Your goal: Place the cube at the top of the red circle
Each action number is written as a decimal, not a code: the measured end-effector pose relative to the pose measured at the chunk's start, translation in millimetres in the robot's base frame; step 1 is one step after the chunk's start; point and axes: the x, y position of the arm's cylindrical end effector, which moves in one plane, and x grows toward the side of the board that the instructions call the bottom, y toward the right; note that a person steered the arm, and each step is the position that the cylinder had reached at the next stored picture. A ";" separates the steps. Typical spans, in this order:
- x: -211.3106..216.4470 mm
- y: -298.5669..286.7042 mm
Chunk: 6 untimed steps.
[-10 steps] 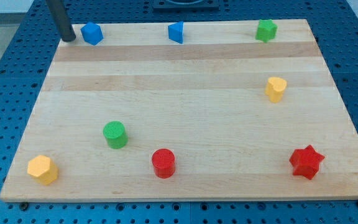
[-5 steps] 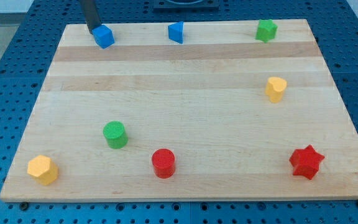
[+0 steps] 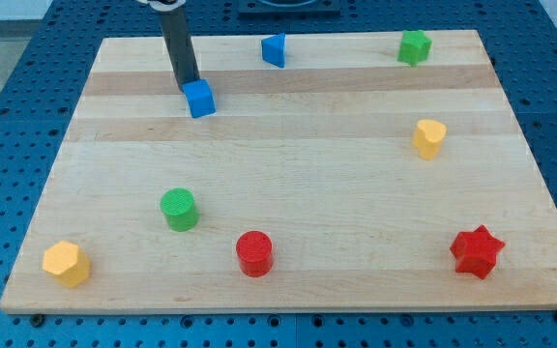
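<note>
Fingerless, so nothing to spread or pinch: only my tip (image 3: 190, 88), seemingly touching the upper-left side of the blue cube (image 3: 199, 99), now shoved down-right from the table's (image 3: 356, 222) top-left edge, yet well apart from the red circle (image 3: 254, 253).

Wooden board (image 3: 288, 193) on blue perforated table (image 3: 8, 116).

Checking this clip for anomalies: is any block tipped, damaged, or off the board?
Nothing stands out. All eight blocks sit flat on the wooden board, none damaged or overhanging. My tip is against the blue cube, on its upper-left side, well above the red cylinder.
</note>
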 end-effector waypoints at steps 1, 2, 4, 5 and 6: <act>16.9 10.4; 39.6 19.9; 98.1 39.9; 129.1 45.4; 133.8 45.4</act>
